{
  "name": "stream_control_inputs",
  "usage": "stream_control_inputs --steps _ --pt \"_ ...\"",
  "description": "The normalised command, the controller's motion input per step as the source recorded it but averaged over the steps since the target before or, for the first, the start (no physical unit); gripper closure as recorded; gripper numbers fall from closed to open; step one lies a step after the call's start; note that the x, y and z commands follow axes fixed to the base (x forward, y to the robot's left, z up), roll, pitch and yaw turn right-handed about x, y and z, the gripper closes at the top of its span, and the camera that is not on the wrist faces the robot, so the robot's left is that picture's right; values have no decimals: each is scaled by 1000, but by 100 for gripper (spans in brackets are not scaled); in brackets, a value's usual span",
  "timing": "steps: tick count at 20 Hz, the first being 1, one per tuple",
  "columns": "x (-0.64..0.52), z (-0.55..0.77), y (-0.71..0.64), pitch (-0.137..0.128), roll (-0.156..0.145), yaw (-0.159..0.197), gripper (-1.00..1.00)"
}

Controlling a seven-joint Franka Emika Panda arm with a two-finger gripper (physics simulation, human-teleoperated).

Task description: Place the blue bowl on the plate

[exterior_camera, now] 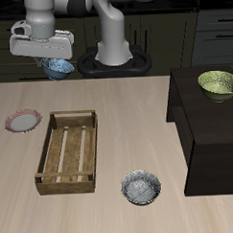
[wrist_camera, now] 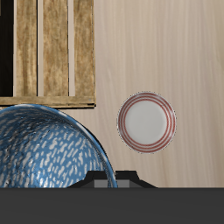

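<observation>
My gripper (exterior_camera: 51, 60) is raised high above the table's back part and is shut on the blue bowl (exterior_camera: 58, 67), bright blue with a lighter patterned inside. The bowl fills much of the wrist view (wrist_camera: 48, 149), held by its rim. The plate (exterior_camera: 23, 121), pale with a pinkish-red rim, lies flat on the table beside the wooden crate, below the gripper and nearer the front. In the wrist view the plate (wrist_camera: 146, 122) shows whole, apart from the bowl.
A wooden slatted crate (exterior_camera: 67, 152) stands mid-table next to the plate. A paler blue-grey bowl (exterior_camera: 141, 187) sits near the front edge. A green bowl (exterior_camera: 219, 82) rests on a dark raised cabinet (exterior_camera: 210, 133) at the table's side.
</observation>
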Motion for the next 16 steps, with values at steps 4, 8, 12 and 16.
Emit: stream_control_inputs --steps 4,8,12,16 --pt "-142 4 -198 8 22 -5 100" --pt "-151 68 -296 -13 -3 -7 100" --pt "-116 191 -423 -37 -43 -25 100" --pt "-101 137 -309 -16 -34 -32 100"
